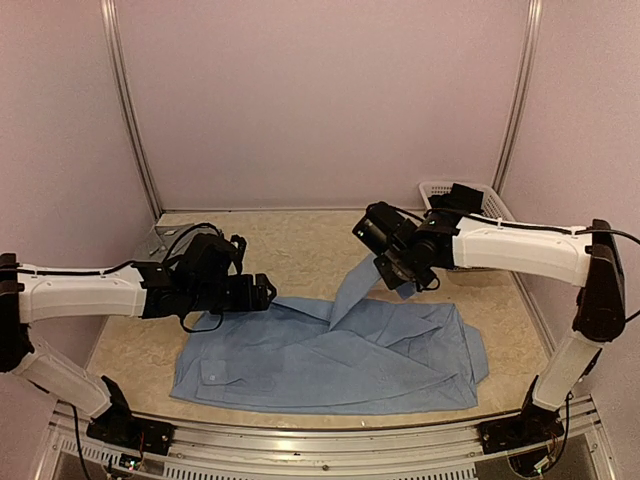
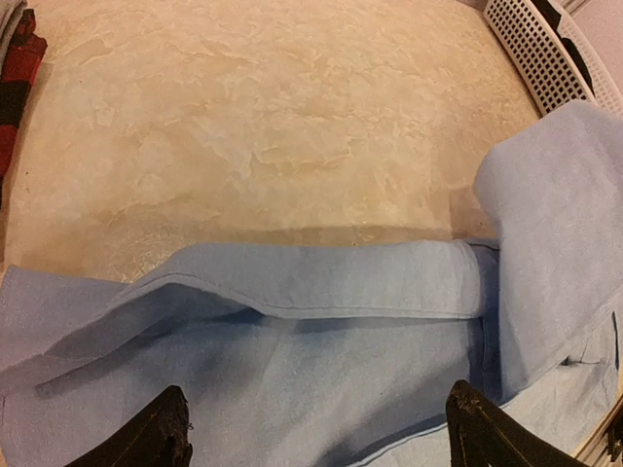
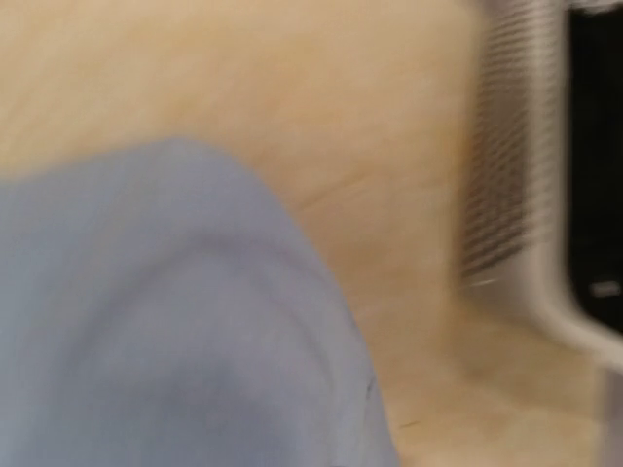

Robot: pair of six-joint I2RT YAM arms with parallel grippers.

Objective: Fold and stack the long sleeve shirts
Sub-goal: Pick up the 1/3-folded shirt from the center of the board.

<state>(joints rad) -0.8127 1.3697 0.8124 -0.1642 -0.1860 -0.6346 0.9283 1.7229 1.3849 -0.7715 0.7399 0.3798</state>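
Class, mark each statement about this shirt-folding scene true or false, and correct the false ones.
1. The right gripper holds a sleeve of the blue shirt up off the table. True.
2. The left gripper is shut on the collar. False: its fingers stand wide apart above the shirt, gripping nothing.
3. The basket stands at the near left corner. False: it stands at the far right.
4. A plaid shirt shows at the edge of the left wrist view. True.
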